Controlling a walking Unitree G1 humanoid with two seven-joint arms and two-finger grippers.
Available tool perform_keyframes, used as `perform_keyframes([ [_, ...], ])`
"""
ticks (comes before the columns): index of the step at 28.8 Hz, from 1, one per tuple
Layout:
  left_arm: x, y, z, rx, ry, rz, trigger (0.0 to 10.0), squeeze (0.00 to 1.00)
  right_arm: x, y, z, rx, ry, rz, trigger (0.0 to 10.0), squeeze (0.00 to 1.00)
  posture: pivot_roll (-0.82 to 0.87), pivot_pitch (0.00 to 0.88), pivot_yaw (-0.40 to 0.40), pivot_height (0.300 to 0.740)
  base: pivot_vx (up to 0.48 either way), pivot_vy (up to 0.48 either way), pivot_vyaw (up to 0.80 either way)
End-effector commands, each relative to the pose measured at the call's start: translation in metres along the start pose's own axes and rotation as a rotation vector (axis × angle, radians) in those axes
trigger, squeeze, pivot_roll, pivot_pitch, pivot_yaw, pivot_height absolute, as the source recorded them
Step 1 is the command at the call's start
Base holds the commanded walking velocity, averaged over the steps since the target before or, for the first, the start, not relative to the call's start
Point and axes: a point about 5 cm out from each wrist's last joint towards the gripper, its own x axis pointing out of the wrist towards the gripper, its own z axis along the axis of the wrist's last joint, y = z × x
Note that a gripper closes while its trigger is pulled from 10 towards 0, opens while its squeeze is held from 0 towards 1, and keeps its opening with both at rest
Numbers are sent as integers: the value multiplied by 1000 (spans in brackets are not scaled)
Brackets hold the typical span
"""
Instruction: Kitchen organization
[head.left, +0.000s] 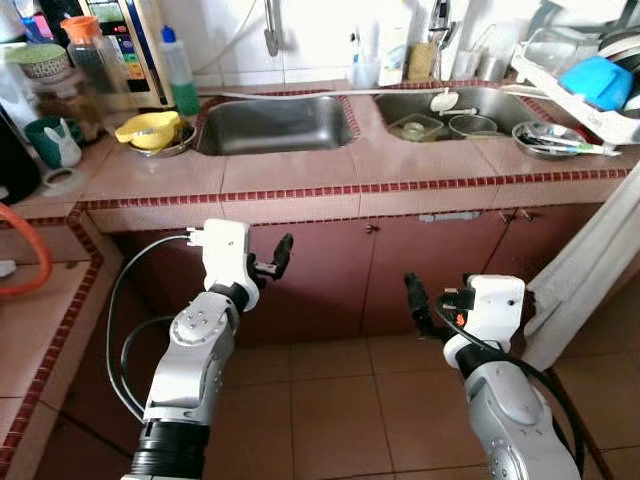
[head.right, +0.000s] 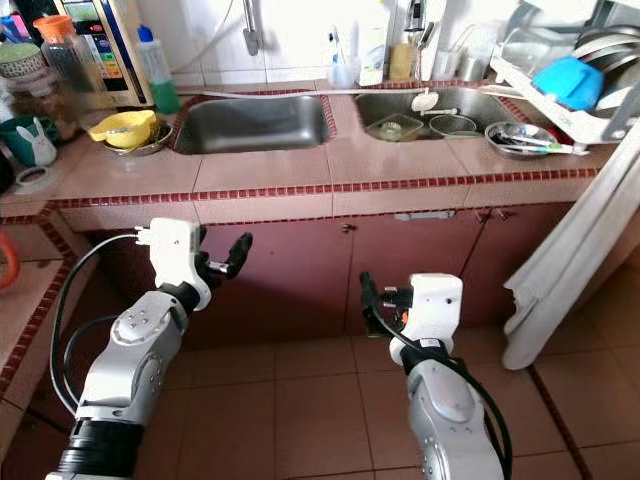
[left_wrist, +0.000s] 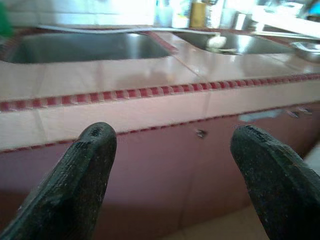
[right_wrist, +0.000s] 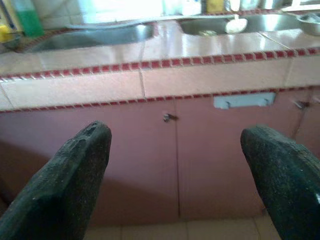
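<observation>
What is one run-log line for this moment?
scene: double sink counter | left end effector: open, empty, before cabinet | right end effector: open, empty | contact: none

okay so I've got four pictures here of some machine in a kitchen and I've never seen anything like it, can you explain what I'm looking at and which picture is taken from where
This is a humanoid robot standing before a kitchen counter. The two wide pictures come from the camera on its head, looking down: its silver arms reach forward, with the left gripper and right gripper held in front of the cabinet doors. Each gripper has two black fingers.

The two close pictures come from cameras on the wrists, looking out between those fingers toward the counter edge. Both grippers are open and hold nothing.

On the counter are two sinks: the left sink looks empty, the right sink holds some bowls. Beside the left sink sit a yellow bowl and a green bottle. A dish rack with a blue item stands at the far right.
</observation>
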Motion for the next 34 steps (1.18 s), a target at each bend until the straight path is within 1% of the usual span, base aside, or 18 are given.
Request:
perform_keyframes([
  [1, -1, 5, 5, 19, -14, 23, 10000, 0, 1, 2, 4, 8, -15, 5, 10000, 0, 18, 0, 37, 740, 0, 0, 0],
  [3, -1, 5, 5, 15, -19, 22, 10000, 0, 1, 2, 4, 9, -15, 5, 10000, 0, 18, 0, 37, 740, 0, 0, 0],
  [4, -2, 4, 8, 12, -48, 13, 10000, 0, 1, 2, 4, 10, -15, 5, 10000, 0, 21, 0, 37, 740, 0, 0, 0],
  [6, -2, 4, 16, 2, -101, 29, 10000, 0, 2, 4, 9, -24, -38, 17, 10000, 0, 24, 0, 37, 740, 0, 0, 0],
  [7, -2, 4, 17, 8, -101, 38, 10000, 0, 3, 5, 10, -30, -44, 22, 10000, 0, 24, 0, 37, 740, 0, 0, 0],
  [9, -2, 3, 18, 10, -105, 9, 10000, 0, 4, 6, 12, -23, -47, 31, 10000, 0, 24, 0, 37, 740, 0, 0, 0],
  [10, -2, 4, 18, 34, -110, 17, 10000, 0, 5, 6, 13, -17, -46, 26, 10000, 0, 23, 0, 36, 740, 0, 0, 0],
  [12, -3, 3, 18, 42, -110, 22, 10000, 0, 5, 5, 13, -3, -43, 23, 10000, 0, 23, 0, 34, 740, 0, 0, 0],
  [15, -2, 1, 18, 38, -111, 14, 10000, 0, 5, 5, 13, 6, -39, 19, 10000, 0, 21, 0, 33, 740, 0, 0, 0],
  [17, -1, 3, 18, 19, -113, 29, 10000, 0, 4, 5, 13, 8, -38, 15, 10000, 0, 21, 0, 33, 740, 0, 0, 0],
  [18, -1, 4, 19, 25, -114, 38, 10000, 0, 4, 5, 12, 5, -33, 8, 10000, 0, 18, 0, 33, 740, 0, 0, 0],
  [19, 0, 5, 20, 19, -117, 54, 10000, 0, 4, 5, 12, 31, -25, 3, 10000, 0, 18, 0, 33, 740, 0, 0, 0],
  [21, 0, 6, 20, 19, -116, 59, 10000, 0, 4, 5, 14, 34, -33, 5, 10000, 0, 16, 0, 34, 740, 0, 0, 0],
  [22, 0, 7, 20, 22, -118, 60, 10000, 0, 4, 4, 16, 19, -47, -3, 10000, 0, 16, 0, 34, 740, 0, 0, 0],
  [23, 0, 6, 20, 22, -119, 60, 10000, 0, 5, 2, 16, -19, -38, -19, 10000, 0, 15, 0, 34, 740, 0, 0, 0],
  [29, 0, 6, 21, 21, -125, 66, 10000, 0, 4, 6, 19, -3, -66, 25, 10000, 0, 16, 0, 33, 740, 0, 0, 0],
  [32, 0, 7, 23, 16, -135, 76, 10000, 0, 4, 11, 25, -5, -95, 60, 10000, 0, 17, 0, 30, 740, 0, 0, 0],
  [34, 1, 7, 25, 17, -144, 80, 10000, 0, 3, 15, 31, -43, -121, 84, 10000, 0, 17, 0, 31, 740, 0, 0, 0],
])
